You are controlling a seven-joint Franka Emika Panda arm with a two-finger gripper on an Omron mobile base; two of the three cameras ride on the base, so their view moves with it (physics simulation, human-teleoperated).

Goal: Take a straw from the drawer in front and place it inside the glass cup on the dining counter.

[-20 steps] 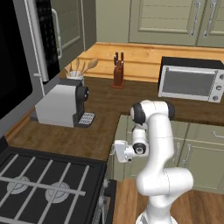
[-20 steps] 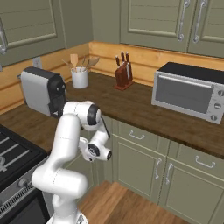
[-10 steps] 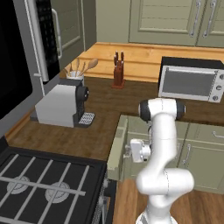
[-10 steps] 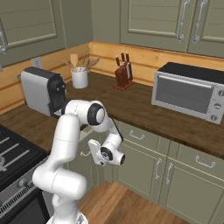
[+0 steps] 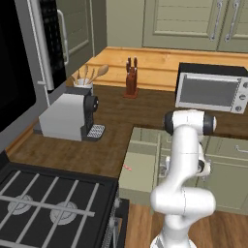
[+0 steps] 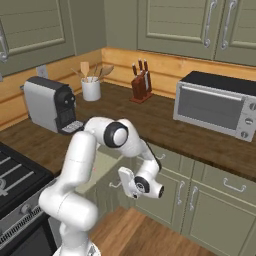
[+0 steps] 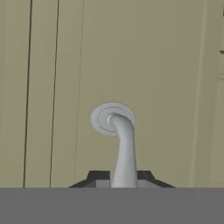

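The sage-green drawer stands pulled out from under the wall counter, its pale inside showing. On its floor lies the thin red-pink straw. My gripper is low in front of the drawer, and in the hand view my gripper is shut on the drawer's curved metal handle, which rises between the dark fingertips against the flat front panel. The glass cup and the dining counter are out of view.
On the dark wood wall counter stand a grey coffee machine, a white pot of wooden spoons, a knife block and a toaster oven. A stove is at the lower left. Cabinet doors run to the right.
My hand has drawn back from the counter with the handle in it, and the drawer has slid out further, baring its inside and the straw.
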